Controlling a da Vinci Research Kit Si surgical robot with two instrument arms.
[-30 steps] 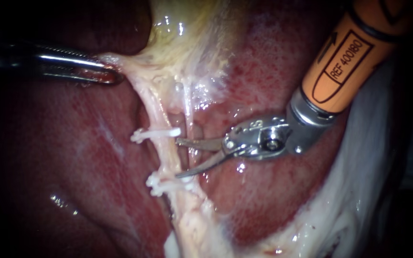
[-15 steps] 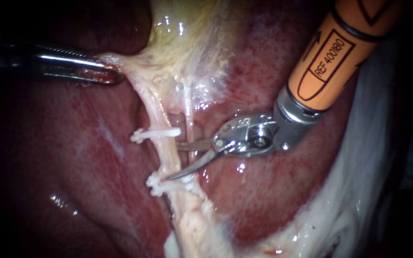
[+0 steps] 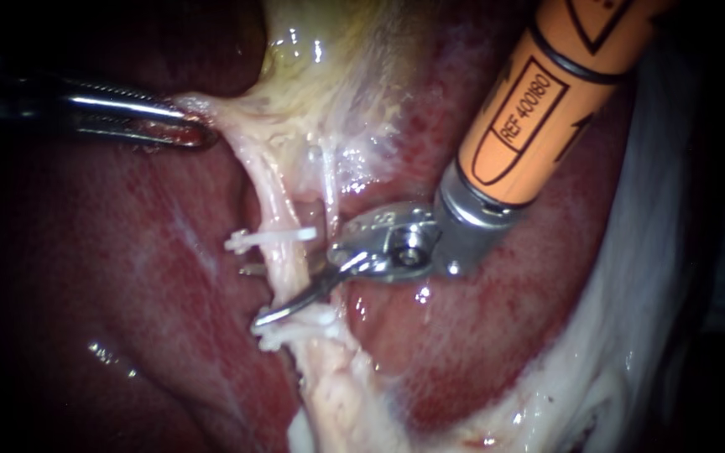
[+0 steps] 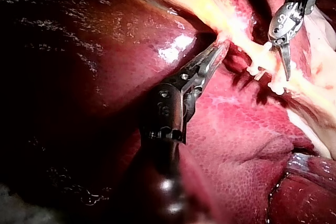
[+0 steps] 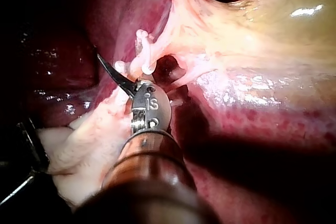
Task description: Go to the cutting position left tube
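Note:
The left tube (image 3: 283,256) runs down from the yellowish gallbladder (image 3: 337,75) and carries two white clips, an upper clip (image 3: 272,238) and a lower clip (image 3: 295,330). My right instrument (image 3: 255,295), on an orange shaft, has curved blades that stand open astride this tube between the clips; one blade crosses in front, the other tip shows behind. The right wrist view shows a dark blade (image 5: 113,74) beside the clips (image 5: 144,51). My left instrument (image 3: 186,127) is shut on pale tissue beside the gallbladder, holding it taut; it also shows in its own view (image 4: 218,51).
A thinner right tube (image 3: 330,197) runs close beside the blades' hinge. Red liver (image 3: 127,277) lies on both sides. White gauze-like material (image 3: 631,319) borders the right edge.
My right instrument has moved left: its open blades, earlier just right of the left tube, now reach across it between the two clips. The left instrument has held still.

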